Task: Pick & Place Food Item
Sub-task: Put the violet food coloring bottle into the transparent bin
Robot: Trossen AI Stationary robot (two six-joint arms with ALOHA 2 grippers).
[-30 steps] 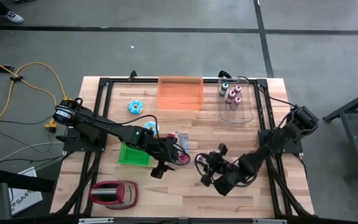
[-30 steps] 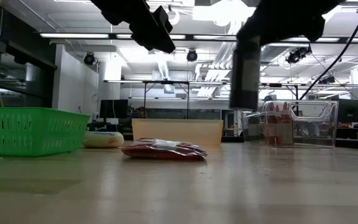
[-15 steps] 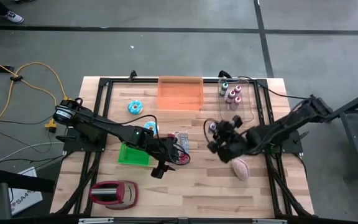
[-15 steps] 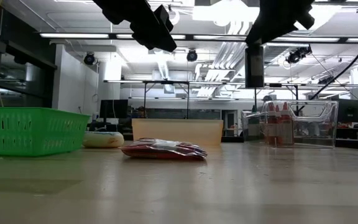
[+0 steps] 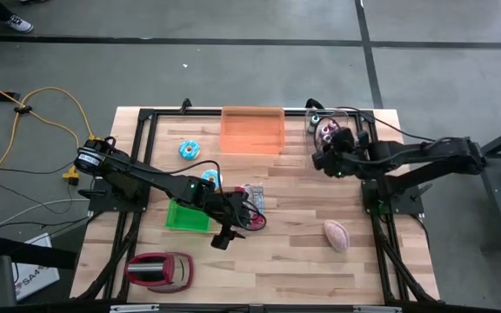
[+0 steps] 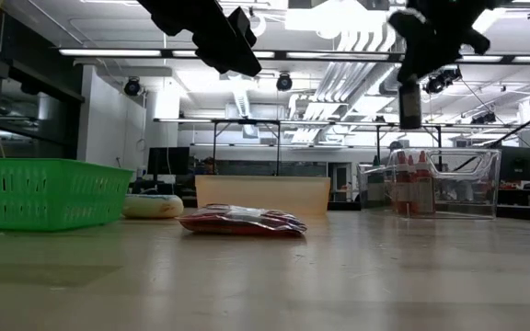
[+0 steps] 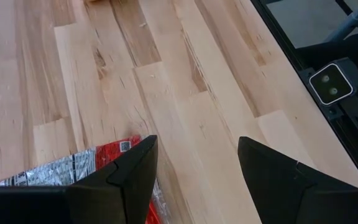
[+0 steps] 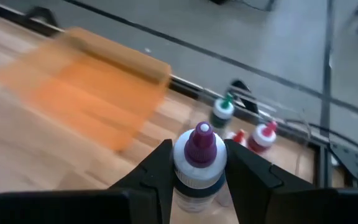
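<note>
My two arms over the wooden surface (image 5: 294, 235): right carrying a bottle, left hovering.

Counted: one purple-capped bottle (image 8: 198, 163) clamped between my right fingers (image 8: 157, 168), which are closed tight on it; my right gripper (image 5: 330, 156) reaches out above the clear bin (image 5: 346, 161), which holds about three more bottles. My left gripper (image 5: 227, 236) hangs over one red food packet (image 7: 86, 165), fingers half open and holding nothing. One pink food item (image 5: 336, 235) lies apart on the surface. One orange bin (image 5: 252, 130), one green basket (image 5: 186, 216).
</note>
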